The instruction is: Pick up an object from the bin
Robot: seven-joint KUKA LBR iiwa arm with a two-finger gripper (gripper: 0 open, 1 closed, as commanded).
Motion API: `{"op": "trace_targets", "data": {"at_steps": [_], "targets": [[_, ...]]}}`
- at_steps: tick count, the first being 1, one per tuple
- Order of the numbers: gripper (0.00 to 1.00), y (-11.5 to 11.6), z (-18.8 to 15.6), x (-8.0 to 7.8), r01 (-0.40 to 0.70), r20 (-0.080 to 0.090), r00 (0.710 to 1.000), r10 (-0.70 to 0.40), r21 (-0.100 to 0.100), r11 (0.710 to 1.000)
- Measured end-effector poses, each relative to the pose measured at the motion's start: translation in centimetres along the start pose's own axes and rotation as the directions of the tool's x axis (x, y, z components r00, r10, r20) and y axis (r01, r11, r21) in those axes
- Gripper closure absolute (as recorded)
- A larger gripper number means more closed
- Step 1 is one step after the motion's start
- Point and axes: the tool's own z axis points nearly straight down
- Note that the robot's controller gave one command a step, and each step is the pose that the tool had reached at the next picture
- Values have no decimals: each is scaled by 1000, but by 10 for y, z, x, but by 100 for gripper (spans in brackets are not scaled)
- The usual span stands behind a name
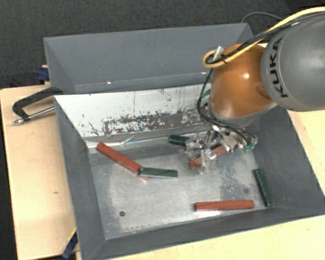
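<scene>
The gripper (204, 150) is hovering over a small red piece (197, 163) near the back wall of the bin (161, 207), right of centre. I cannot tell whether it is spread or closed. The piece is looking light, stiff and smooth, so it is probably best gripped across its narrow width.

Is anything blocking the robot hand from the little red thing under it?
Nothing visible. The gripper is right at the small red piece; a dark green stick lies beside them, toward the back wall.

Moderate light; bright glare across the back wall of the bin (147, 101), surroundings dark
</scene>
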Motion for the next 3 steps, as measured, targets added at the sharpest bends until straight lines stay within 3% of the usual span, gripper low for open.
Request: {"op": "trace_targets", "data": {"at_steps": [1, 2, 3], "targets": [[100, 30, -106, -5, -39, 0, 999, 39, 1, 999], [100, 30, -106, -5, -39, 0, 999, 39, 1, 999], [100, 27, -133, 1, 41, -4, 999, -41, -1, 999]]}}
